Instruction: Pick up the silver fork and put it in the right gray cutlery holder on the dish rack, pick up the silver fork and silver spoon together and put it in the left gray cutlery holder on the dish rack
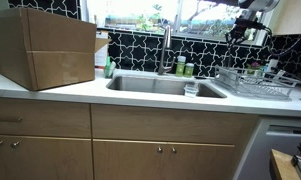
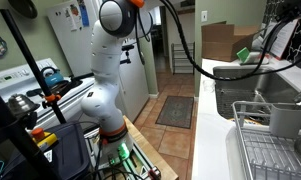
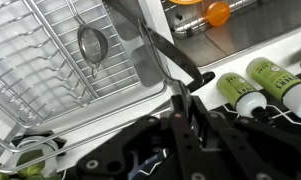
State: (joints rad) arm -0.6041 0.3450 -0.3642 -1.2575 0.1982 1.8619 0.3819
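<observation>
My gripper (image 3: 187,112) is shut on a long slim utensil (image 3: 155,45) that looks dark in the wrist view. I take it for the silver fork; its head is not clear. It slants up and left over the edge of the wire dish rack (image 3: 50,70). In an exterior view the gripper (image 1: 250,12) hangs high above the rack (image 1: 255,84), at the right of the sink. A gray cutlery holder (image 2: 287,120) stands at the rack's (image 2: 275,155) end by the sink. The spoon is not clearly visible.
A small strainer (image 3: 92,45) lies in the rack. Green bottles (image 3: 252,88) lie on the counter beside it, and an orange thing (image 3: 218,12) beyond. A cardboard box (image 1: 45,48) stands left of the sink (image 1: 160,84) and faucet (image 1: 166,50).
</observation>
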